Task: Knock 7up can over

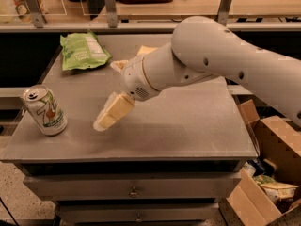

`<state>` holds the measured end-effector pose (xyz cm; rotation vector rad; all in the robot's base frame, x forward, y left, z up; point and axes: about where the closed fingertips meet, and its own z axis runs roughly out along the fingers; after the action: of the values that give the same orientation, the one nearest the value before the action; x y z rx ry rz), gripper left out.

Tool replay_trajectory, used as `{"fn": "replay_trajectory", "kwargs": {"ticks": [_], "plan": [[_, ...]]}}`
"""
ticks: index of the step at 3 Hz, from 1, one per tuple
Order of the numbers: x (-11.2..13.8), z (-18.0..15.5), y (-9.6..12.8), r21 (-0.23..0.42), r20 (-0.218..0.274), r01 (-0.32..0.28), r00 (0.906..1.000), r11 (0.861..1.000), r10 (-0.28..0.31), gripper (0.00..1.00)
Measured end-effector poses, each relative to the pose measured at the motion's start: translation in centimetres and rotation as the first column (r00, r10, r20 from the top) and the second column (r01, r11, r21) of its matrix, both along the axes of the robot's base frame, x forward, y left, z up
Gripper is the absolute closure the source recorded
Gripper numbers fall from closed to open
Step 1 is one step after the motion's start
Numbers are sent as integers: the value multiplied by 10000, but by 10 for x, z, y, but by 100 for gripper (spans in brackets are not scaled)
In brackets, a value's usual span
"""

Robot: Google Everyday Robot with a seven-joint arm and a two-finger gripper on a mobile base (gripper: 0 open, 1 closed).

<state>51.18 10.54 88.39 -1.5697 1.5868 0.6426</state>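
The 7up can [44, 111] is silver-white with green markings and a red dot. It stands upright near the front left corner of the grey table [188, 126]. My gripper [111, 113], cream-coloured at the end of the white arm [211, 55], hangs low over the table, pointing down and left. It is to the right of the can, a short gap away and not touching it. It holds nothing that I can see.
A green snack bag [83, 51] lies at the table's back left. Open cardboard boxes [275, 173] stand on the floor to the right. Drawers [134, 189] are under the tabletop. A counter with posts [110, 6] runs behind.
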Motion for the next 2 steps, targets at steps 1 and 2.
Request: {"fn": "replay_trajectory", "kwargs": {"ticks": [1,2], "plan": [[-4,-4,11,496,-339,-549,9978,9973,567,0],[-9,-13,33,1170,-647,-1176,9900,9861,1257,0]]}}
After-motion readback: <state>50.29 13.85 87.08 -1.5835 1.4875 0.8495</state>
